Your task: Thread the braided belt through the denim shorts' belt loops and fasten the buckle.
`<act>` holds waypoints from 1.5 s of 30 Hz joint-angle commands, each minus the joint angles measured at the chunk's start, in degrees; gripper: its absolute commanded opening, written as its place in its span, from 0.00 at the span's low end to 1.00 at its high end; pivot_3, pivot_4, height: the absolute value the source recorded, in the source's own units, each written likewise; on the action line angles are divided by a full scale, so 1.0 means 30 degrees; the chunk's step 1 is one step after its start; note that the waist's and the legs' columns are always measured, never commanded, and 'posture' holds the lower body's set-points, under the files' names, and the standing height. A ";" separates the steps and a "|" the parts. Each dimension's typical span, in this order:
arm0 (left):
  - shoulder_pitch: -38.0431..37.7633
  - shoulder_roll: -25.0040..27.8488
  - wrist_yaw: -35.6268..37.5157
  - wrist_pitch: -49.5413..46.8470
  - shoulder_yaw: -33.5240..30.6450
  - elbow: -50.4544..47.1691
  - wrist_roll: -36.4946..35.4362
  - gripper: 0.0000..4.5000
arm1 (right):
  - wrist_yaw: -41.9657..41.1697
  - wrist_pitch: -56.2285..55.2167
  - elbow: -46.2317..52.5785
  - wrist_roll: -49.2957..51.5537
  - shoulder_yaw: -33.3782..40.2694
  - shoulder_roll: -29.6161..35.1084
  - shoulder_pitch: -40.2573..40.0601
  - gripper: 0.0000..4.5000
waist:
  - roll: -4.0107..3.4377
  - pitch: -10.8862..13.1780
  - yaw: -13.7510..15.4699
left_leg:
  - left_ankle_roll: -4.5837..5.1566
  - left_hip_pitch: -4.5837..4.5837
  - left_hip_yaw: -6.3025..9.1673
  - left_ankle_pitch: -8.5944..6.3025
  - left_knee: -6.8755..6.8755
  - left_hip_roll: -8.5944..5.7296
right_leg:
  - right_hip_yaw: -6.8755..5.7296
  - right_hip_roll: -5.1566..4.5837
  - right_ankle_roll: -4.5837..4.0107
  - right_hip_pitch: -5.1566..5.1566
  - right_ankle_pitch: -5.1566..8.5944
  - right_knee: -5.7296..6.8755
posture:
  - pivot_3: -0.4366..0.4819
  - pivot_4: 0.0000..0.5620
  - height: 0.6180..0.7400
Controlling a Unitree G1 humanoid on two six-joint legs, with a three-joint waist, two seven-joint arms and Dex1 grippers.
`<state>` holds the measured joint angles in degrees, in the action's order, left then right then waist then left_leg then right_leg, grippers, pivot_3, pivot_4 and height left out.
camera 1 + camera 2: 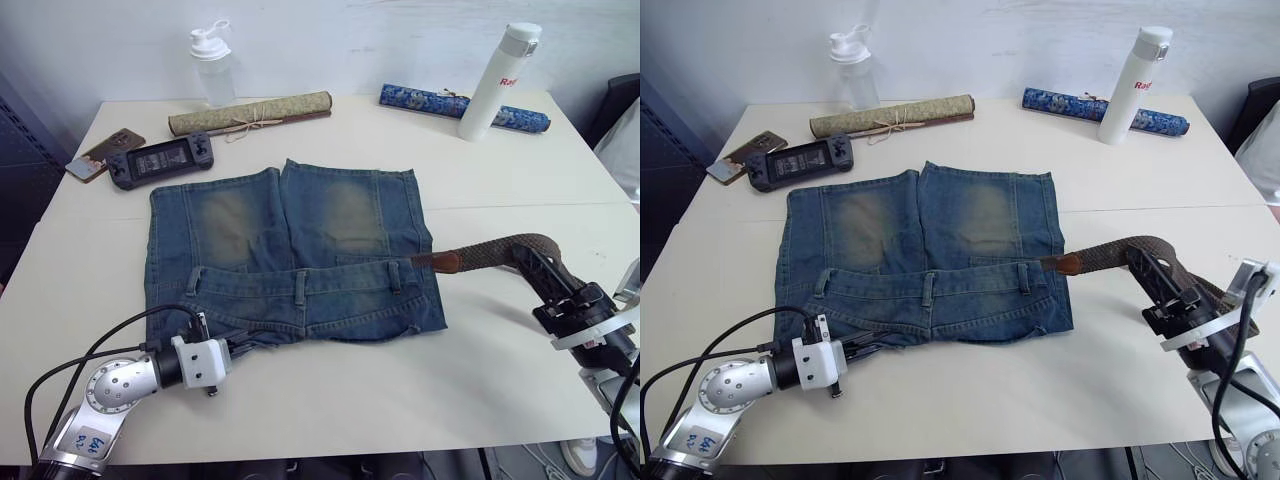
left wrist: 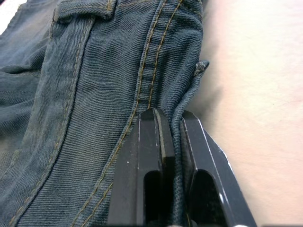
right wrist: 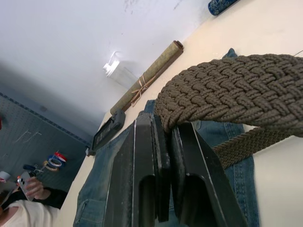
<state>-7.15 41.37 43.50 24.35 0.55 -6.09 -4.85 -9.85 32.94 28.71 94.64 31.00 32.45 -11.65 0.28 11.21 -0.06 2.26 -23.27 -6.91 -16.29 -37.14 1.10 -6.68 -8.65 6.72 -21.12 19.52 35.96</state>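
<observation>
White table [image 1: 520,190] — faded denim shorts [image 1: 290,250] flat, braided belt [image 1: 500,250] arched

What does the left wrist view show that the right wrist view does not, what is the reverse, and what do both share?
Left wrist view: the left jaws shut on a fold at the edge of the shorts, with yellow stitching close up. Right wrist view: the right jaws shut on the belt, plus a tan roll, a console and a person holding a phone. Both: denim, the pale table, and black jaws clamped on something.
</observation>
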 commanded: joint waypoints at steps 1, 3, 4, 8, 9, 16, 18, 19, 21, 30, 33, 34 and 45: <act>-0.0374 0.0407 0.1050 -0.2771 -0.0729 -0.1952 -0.3265 0.47 | -0.0290 0.0216 -0.0091 -0.0213 -0.0084 0.0261 0.0442 0.00 | 0.0001 0.0000 -0.0005 | -0.0001 -0.0001 0.0001 0.0000 -0.0003 0.0000 | -0.0002 0.0000 0.0000 0.0000 0.0000 0.0001 | 0.48 0.27 0.82; -0.0678 0.0644 0.1878 -0.5226 -0.1186 -0.3397 -0.6250 0.65 | -0.0278 0.0372 -0.0248 -0.0356 -0.0210 0.0350 0.0738 0.00 | 0.0001 0.0001 -0.0024 | -0.0006 -0.0002 0.0001 0.0003 -0.0010 0.0003 | 0.0001 -0.0001 0.0000 0.0001 0.0000 0.0007 | 0.48 0.27 0.82; -0.0799 0.0830 0.2217 -0.6455 -0.1452 -0.4081 -0.7602 0.65 | -0.0243 0.0490 -0.0368 -0.0582 -0.0323 0.0466 0.0905 0.00 | 0.0001 0.0001 -0.0027 | -0.0006 -0.0001 0.0002 0.0004 -0.0014 0.0003 | 0.0002 -0.0003 0.0001 0.0002 0.0000 0.0008 | 0.48 0.27 0.82; -0.0367 0.1681 0.2566 -1.0487 -0.2571 -0.6196 -1.1404 0.65 | 0.0076 0.0958 -0.0953 -0.1740 -0.0710 0.0950 0.1585 0.00 | -0.0005 0.0001 0.0015 | -0.0019 0.0000 0.0008 0.0012 -0.0023 0.0002 | -0.0001 0.0000 0.0000 0.0014 0.0000 0.0010 | 0.48 0.27 0.82; -0.0072 0.1821 0.2474 -1.1357 -0.2726 -0.6626 -1.2185 0.65 | 0.0242 0.1015 -0.1068 -0.1935 -0.0812 0.0985 0.1852 0.00 | -0.0004 0.0001 0.0023 | -0.0020 0.0003 0.0016 0.0013 -0.0024 0.0000 | -0.0005 0.0004 0.0000 0.0026 0.0000 0.0004 | 0.48 0.27 0.82; 0.2592 0.0996 0.0894 -1.4114 -0.2688 -0.7817 -1.3272 0.65 | 0.1157 0.1610 -0.1404 -0.3331 -0.2047 0.0730 0.3120 0.00 | -0.0001 -0.0001 0.0028 | -0.0025 0.0003 0.0013 0.0020 -0.0034 -0.0020 | -0.0006 0.0057 0.0001 0.0024 0.0000 0.0020 | 0.48 0.27 0.82; 0.2647 0.0752 0.0826 -1.4421 -0.2454 -0.8091 -1.3076 0.65 | 0.1420 0.1777 -0.1437 -0.3520 -0.2299 0.0535 0.3208 0.00 | -0.0001 -0.0001 0.0022 | -0.0026 0.0006 0.0007 0.0023 -0.0030 -0.0024 | -0.0006 0.0066 0.0002 0.0027 0.0000 0.0020 | 0.48 0.27 0.82; 0.2647 0.0616 0.0804 -1.4519 -0.2317 -0.8259 -1.2943 0.65 | 0.1586 0.1831 -0.1454 -0.3499 -0.2377 0.0427 0.3237 0.00 | -0.0001 -0.0001 0.0012 | -0.0025 -0.0003 0.0003 0.0024 -0.0022 -0.0029 | -0.0007 0.0075 0.0002 0.0017 0.0000 0.0027 | 0.48 0.27 0.82; 0.2669 0.0332 0.0652 -1.4796 -0.2059 -0.8500 -1.2736 0.65 | 0.1828 0.1964 -0.1546 -0.3853 -0.2621 0.0344 0.3216 0.00 | 0.0000 0.0000 0.0010 | -0.0024 -0.0003 -0.0009 0.0025 -0.0026 -0.0029 | -0.0007 0.0079 0.0002 0.0023 0.0000 0.0026 | 0.48 0.27 0.82; 0.2943 -0.0320 0.0945 -1.4901 -0.2073 -0.8223 -1.2096 0.65 | 0.2189 0.1671 -0.2051 -0.6627 -0.3330 -0.0445 0.3866 0.00 | 0.0000 -0.0001 0.0037 | -0.0015 -0.0001 -0.0013 0.0031 -0.0041 -0.0039 | -0.0001 0.0072 0.0002 0.0014 0.0000 0.0023 | 0.48 0.27 0.82; 0.2998 -0.0491 0.1074 -1.4894 -0.2006 -0.8122 -1.1894 0.65 | 0.2226 0.1328 -0.2093 -0.7508 -0.3318 -0.0897 0.4197 0.00 | 0.0000 -0.0001 0.0032 | -0.0019 -0.0004 -0.0014 0.0033 -0.0030 -0.0039 | 0.0000 0.0075 0.0002 0.0002 0.0000 0.0025 | 0.48 0.27 0.82; 0.3061 -0.0565 0.1090 -1.4820 -0.1960 -0.8017 -1.1736 0.65 | 0.2237 0.1319 -0.2155 -0.7629 -0.3228 -0.0972 0.4308 0.00 | 0.0000 -0.0001 0.0030 | -0.0019 -0.0005 -0.0015 0.0034 -0.0031 -0.0040 | 0.0000 0.0076 0.0002 0.0003 0.0001 0.0024 | 0.48 0.27 0.82; 0.3912 -0.1254 0.1177 -1.4926 -0.1884 -0.7551 -1.1010 0.65 | 0.2586 0.1761 -0.0870 -0.9211 -0.4053 -0.1388 0.4698 0.00 | 0.0000 -0.0001 0.0025 | -0.0017 -0.0004 -0.0017 0.0035 -0.0035 -0.0046 | -0.0001 0.0073 0.0002 0.0002 0.0000 0.0036 | 0.48 0.27 0.82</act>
<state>3.90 38.04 46.75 -20.84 -5.15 -28.31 -37.89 -2.08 38.67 23.21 68.16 19.67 28.61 1.93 0.28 11.21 0.01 2.21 -23.28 -6.96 -16.18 -37.23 0.97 -6.68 -8.43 6.73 -21.12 19.53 36.06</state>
